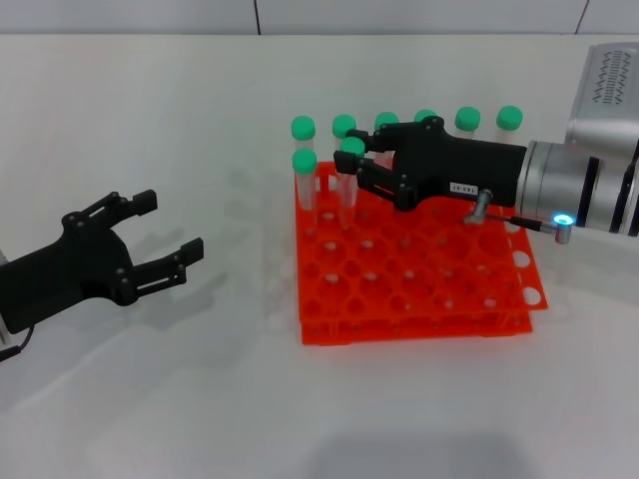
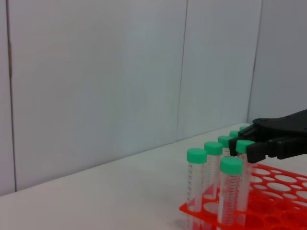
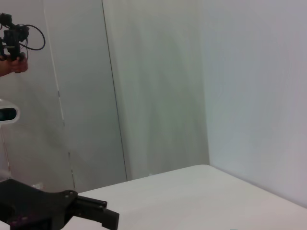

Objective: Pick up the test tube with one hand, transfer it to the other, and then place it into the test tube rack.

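Note:
The orange test tube rack (image 1: 419, 299) stands right of centre, and its corner shows in the left wrist view (image 2: 288, 179). My right gripper (image 1: 358, 157), black with a small white label, reaches over the rack from the right. It is shut on the green cap of a test tube (image 1: 346, 193) whose lower end is in a second-row hole. This tube's cap sits slightly higher than its neighbour's (image 1: 305, 160). The left wrist view shows the same grip (image 2: 242, 145). My left gripper (image 1: 174, 224) is open and empty, low at the left, apart from the rack.
Several more green-capped tubes (image 1: 467, 119) stand along the rack's back row, also seen in the left wrist view (image 2: 196, 155). The white table (image 1: 200, 379) lies around the rack. The left gripper's fingers (image 3: 96, 214) show in the right wrist view.

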You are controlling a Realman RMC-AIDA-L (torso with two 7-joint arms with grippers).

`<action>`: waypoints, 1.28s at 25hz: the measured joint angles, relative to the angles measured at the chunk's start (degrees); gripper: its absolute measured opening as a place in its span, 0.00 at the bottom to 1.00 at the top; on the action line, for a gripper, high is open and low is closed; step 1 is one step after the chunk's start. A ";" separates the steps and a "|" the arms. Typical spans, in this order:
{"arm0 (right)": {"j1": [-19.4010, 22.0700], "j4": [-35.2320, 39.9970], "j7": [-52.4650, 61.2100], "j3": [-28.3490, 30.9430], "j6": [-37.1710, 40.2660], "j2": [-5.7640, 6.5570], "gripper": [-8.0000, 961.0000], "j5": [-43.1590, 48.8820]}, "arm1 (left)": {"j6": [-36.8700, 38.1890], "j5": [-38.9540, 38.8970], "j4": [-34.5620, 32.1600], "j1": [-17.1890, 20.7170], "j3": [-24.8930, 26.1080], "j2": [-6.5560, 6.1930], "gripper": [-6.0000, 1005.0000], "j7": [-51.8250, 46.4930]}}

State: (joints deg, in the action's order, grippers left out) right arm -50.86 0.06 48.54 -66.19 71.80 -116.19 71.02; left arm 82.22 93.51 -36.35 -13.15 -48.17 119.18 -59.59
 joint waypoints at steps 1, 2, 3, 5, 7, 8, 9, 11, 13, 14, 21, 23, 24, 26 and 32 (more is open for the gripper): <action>0.02 0.01 -0.01 -0.04 0.02 0.00 0.42 0.02 | -0.02 0.00 0.13 -0.12 0.00 0.00 0.88 0.00; 0.05 0.06 0.02 -0.22 0.14 0.00 0.43 0.10 | -0.07 0.00 0.23 -0.20 0.00 0.00 0.88 0.00; 0.09 0.13 0.07 -0.34 0.26 0.00 0.43 0.17 | -0.11 0.01 0.24 -0.21 0.00 0.00 0.88 0.00; 0.18 0.49 0.34 -0.67 0.47 0.00 0.43 0.38 | -0.16 0.03 0.24 -0.21 0.00 0.00 0.88 0.00; 0.17 0.59 0.46 -0.74 0.51 0.00 0.43 0.43 | -0.17 0.04 0.24 -0.25 0.00 0.00 0.88 0.00; 0.13 0.59 0.51 -0.74 0.53 0.00 0.43 0.44 | -0.17 0.04 0.24 -0.28 0.00 0.00 0.88 0.00; 0.06 0.59 0.60 -0.73 0.55 0.00 0.43 0.44 | -0.16 0.04 0.24 -0.29 0.00 0.00 0.88 0.00; 0.02 0.70 0.71 -0.72 0.63 0.00 0.43 0.44 | -0.19 0.04 0.24 -0.29 0.00 0.00 0.88 0.00; 0.01 0.75 0.71 -0.66 0.79 0.00 0.44 0.39 | -0.29 0.04 0.23 -0.29 0.00 0.00 0.88 0.00; 0.01 0.79 0.72 -0.61 0.92 0.00 0.44 0.33 | -0.37 0.04 0.23 -0.29 0.00 0.00 0.88 0.00; 4.38 6.86 3.33 -1.84 6.99 0.03 0.58 0.75 | -0.41 -0.17 0.08 -0.37 0.56 -0.13 0.88 -0.26; 8.20 11.46 3.87 -2.79 9.42 0.17 0.58 0.81 | 0.10 -0.21 0.05 -0.42 1.20 -0.28 0.88 -0.63; 10.55 14.21 4.30 -3.12 10.28 0.34 0.58 0.84 | 0.25 -0.19 0.03 -0.53 1.27 -0.36 0.88 -1.06; 14.41 18.68 5.80 -3.61 10.97 0.84 0.59 1.05 | 0.54 0.21 -0.18 -1.13 1.28 -0.83 0.88 -2.76; 20.95 25.86 11.92 -4.13 11.60 4.15 0.67 7.12 | 5.31 6.33 0.06 -5.41 1.02 -4.00 0.88 -10.85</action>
State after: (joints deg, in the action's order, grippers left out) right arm -29.91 25.92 60.46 -70.32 83.40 -112.03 78.14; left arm 87.53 99.84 -36.29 -18.56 -47.15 115.18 -70.44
